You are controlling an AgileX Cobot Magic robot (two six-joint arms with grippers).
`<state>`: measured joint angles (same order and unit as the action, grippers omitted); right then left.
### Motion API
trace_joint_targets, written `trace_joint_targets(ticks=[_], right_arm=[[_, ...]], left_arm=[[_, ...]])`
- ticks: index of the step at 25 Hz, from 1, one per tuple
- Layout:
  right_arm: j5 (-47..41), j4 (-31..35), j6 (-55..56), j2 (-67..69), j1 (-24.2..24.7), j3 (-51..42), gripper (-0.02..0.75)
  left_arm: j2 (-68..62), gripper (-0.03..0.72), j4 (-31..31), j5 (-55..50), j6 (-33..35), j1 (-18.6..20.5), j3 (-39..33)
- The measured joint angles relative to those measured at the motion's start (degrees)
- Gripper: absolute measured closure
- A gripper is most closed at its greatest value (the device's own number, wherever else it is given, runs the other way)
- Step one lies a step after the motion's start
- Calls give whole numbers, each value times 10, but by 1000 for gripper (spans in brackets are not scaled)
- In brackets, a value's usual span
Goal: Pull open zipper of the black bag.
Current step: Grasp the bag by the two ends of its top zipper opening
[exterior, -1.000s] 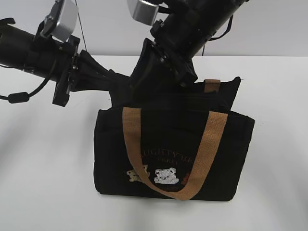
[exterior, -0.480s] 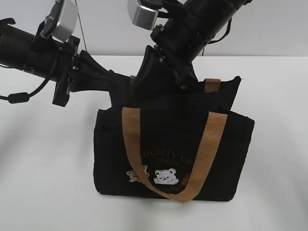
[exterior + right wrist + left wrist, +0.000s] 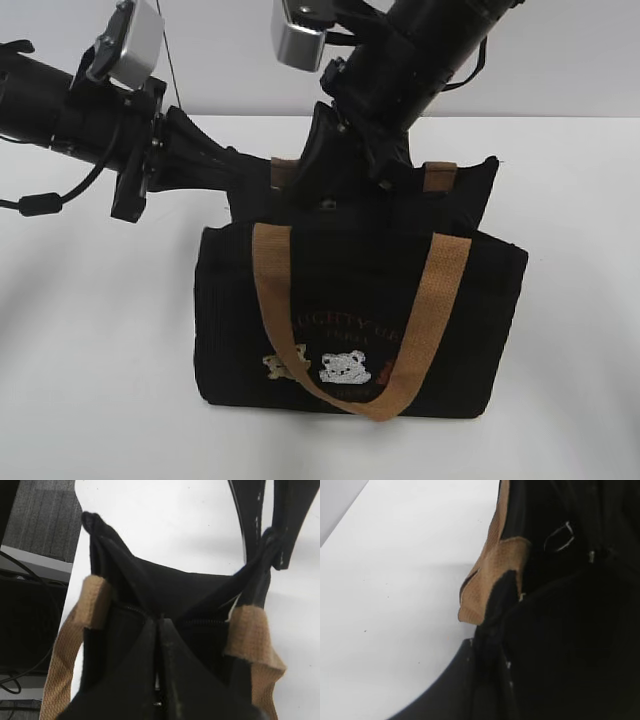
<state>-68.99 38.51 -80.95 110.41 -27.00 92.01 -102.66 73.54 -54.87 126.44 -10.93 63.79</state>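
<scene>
The black bag (image 3: 360,300) stands upright on the white table, bear patches facing front. My left gripper (image 3: 243,176) is shut on the fabric at the bag's top left end; in the right wrist view its fingers (image 3: 251,525) pinch that corner. My right gripper (image 3: 322,196) comes down from above onto the middle of the bag's top. Its jaws are pressed together (image 3: 159,622) right on the zipper (image 3: 202,622), and a thin silver sliver shows between them. The bag's top (image 3: 570,630) fills the right part of the left wrist view, where my left gripper (image 3: 490,652) holds dark fabric.
Tan webbing handles (image 3: 268,290) hang down the bag's front, and a tan handle tab (image 3: 492,575) sits beside my left gripper. White table (image 3: 90,340) lies open on both sides. Past the table's edge there are dark floor and cables (image 3: 30,605).
The right gripper's jaws have closed on the zipper line at the bag's top and the arm has shifted slightly right. The left gripper has kept its hold.
</scene>
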Motion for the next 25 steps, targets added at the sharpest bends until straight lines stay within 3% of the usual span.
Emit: trace_joint_targets(ticks=[14,16,21,25], right_arm=[[-3,-45,5,-26,1,0,751],[-3,-38,5,-30,1,0,710],[-3,22,3,-44,1,0,495],[-3,37,-7,-43,1,1,456]], left_arm=[[0,633,0,2,0,0,0],[0,633,1,2,0,0,0],[0,633,1,2,0,0,0],[0,633,1,2,0,0,0]])
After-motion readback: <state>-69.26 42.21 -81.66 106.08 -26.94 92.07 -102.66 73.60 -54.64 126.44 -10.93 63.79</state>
